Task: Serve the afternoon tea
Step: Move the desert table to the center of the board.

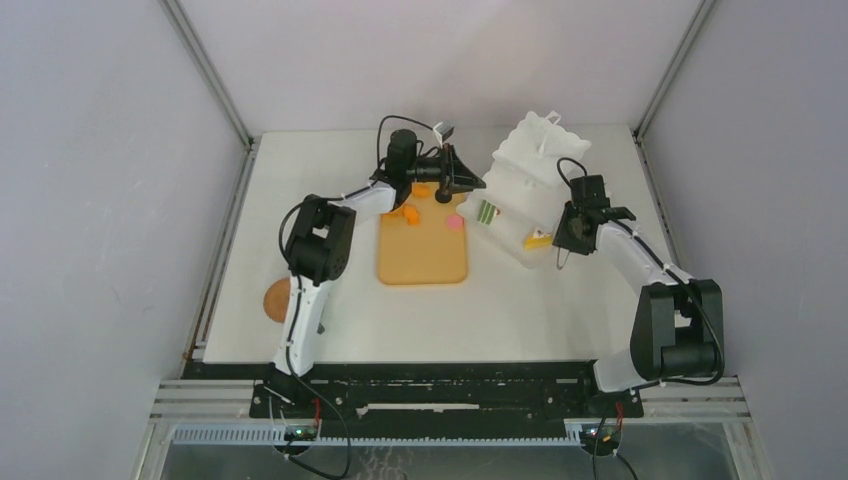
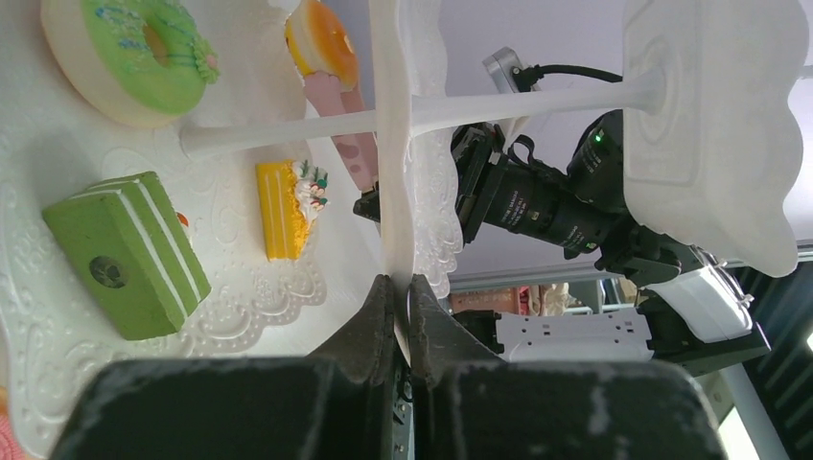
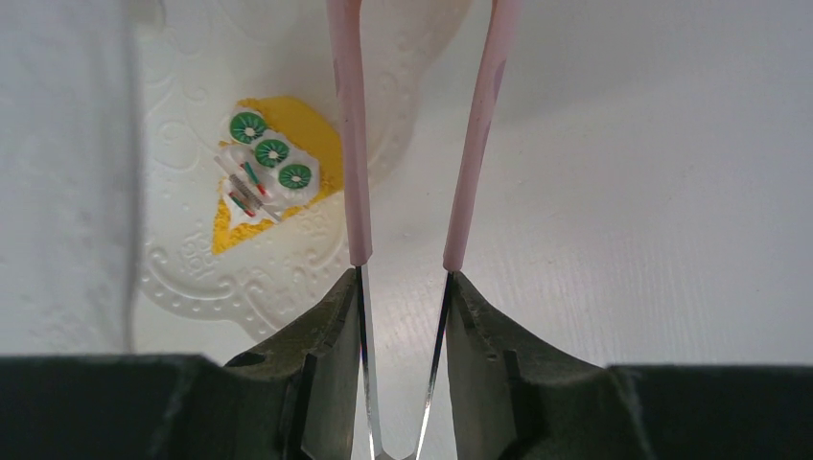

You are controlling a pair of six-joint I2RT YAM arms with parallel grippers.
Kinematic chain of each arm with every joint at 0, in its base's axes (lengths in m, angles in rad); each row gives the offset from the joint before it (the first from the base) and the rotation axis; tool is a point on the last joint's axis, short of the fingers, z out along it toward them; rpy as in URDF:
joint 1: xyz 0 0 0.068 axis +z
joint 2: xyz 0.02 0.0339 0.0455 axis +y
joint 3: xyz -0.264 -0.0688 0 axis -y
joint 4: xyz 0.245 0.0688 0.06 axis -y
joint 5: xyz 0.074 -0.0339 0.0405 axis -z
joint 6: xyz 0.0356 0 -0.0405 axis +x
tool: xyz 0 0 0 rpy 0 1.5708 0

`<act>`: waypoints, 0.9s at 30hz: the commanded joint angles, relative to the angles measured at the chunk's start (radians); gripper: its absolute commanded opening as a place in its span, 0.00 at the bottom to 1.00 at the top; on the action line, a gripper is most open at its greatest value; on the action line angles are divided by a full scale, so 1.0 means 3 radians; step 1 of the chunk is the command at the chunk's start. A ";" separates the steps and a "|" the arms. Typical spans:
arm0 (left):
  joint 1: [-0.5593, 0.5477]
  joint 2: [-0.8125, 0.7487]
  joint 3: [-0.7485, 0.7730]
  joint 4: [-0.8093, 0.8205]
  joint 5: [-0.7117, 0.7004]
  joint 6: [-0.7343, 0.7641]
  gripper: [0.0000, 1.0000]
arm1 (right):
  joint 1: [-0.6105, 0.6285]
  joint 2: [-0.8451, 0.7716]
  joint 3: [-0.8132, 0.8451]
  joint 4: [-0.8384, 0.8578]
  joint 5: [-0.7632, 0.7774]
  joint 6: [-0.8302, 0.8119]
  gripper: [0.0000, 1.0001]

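A white three-tier cake stand (image 1: 520,180) stands right of centre. My left gripper (image 1: 462,181) is shut on the rim of its middle tier (image 2: 393,144), as the left wrist view shows (image 2: 403,287). A green donut (image 2: 134,53), a green layered block (image 2: 125,254) and a yellow slice (image 2: 285,206) lie on the bottom tier. My right gripper (image 3: 403,278) is shut on thin pink tongs (image 3: 353,125), spread round an orange tart, beside a yellow wedge (image 3: 273,177) on the bottom tier. Orange tarts (image 1: 410,213) and a pink round (image 1: 455,222) lie on the board. No mugs are in view.
A flat tan wooden board (image 1: 422,255) lies mid-table, left of the stand. A cork coaster (image 1: 275,298) sits by the left arm near the table's left edge. Grey walls close in the table on three sides.
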 commanded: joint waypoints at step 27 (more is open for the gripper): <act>-0.0077 -0.0066 0.0243 0.0544 0.0158 -0.0213 0.52 | 0.0111 0.0291 0.0077 0.0205 -0.0298 -0.0033 0.27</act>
